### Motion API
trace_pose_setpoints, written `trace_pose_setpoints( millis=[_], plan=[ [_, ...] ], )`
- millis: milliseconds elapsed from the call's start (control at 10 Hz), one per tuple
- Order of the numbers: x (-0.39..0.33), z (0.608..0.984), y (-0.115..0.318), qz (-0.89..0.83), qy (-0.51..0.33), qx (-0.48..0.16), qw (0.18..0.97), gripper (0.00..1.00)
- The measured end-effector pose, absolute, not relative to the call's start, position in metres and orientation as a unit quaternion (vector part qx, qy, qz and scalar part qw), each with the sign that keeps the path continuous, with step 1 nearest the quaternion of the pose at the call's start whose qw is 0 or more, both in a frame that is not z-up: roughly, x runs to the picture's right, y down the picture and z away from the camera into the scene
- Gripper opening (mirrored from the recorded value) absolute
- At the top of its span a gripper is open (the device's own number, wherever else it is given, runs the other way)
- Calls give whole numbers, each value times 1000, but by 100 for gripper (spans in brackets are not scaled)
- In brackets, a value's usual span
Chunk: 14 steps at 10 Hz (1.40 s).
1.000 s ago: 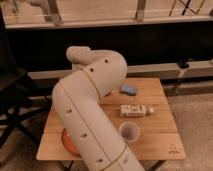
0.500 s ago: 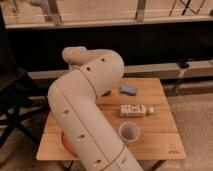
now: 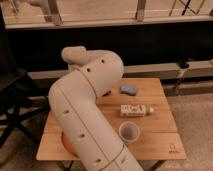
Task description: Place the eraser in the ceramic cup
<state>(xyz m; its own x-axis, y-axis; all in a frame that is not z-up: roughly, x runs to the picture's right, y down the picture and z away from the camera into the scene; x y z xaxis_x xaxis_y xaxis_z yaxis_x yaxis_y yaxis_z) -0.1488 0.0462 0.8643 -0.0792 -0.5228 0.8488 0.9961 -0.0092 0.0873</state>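
Although your arm has barely shifted, its hand is out of view, grip unknowable; eraser lies on worktop, apart from ceramic cup.

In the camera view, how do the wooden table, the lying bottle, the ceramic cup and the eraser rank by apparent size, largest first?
1. wooden table
2. bottle and ceramic cup: about alike, bottle longer, cup nearer the camera
3. eraser
The gripper is not in view; only the arm shows.

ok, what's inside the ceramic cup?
Ceramic cup looks empty; its near inner wall is hidden by the rim. Blue eraser lies outside it, farther back. Gripper is not in view.
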Motion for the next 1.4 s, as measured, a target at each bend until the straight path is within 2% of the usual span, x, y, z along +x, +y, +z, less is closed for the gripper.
trace_pose_setpoints(
  millis=[1400],
  plan=[
    [-165,902,37,-709,-388,-264,526,80]
  ],
)
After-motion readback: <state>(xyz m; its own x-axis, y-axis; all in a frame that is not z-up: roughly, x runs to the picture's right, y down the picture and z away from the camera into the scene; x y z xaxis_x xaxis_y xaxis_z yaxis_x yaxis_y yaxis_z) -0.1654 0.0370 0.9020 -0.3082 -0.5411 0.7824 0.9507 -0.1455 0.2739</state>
